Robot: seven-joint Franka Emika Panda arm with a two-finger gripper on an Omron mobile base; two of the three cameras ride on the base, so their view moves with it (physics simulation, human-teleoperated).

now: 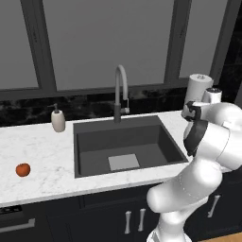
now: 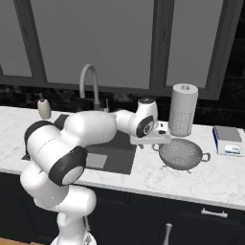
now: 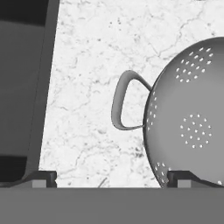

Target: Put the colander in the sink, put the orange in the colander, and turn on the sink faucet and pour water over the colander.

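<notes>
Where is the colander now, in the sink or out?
Out: the colander stands on the counter, right of the sink.

I see bare table (image 2: 143, 177) between the sink (image 2: 112, 155) and the colander (image 2: 182, 154); the paper towel roll (image 2: 183, 110) crowds right behind it, and a scale (image 2: 228, 140) stands right.

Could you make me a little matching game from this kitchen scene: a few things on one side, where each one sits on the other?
Things:
1. orange
2. colander
3. soap dispenser
4. paper towel roll

Places:
A. on the counter right of the sink, by the open end effector
B. at the sink's back left corner
C. far left on the counter
D. upright behind the colander

Pairs: 1-C, 2-A, 3-B, 4-D
</notes>
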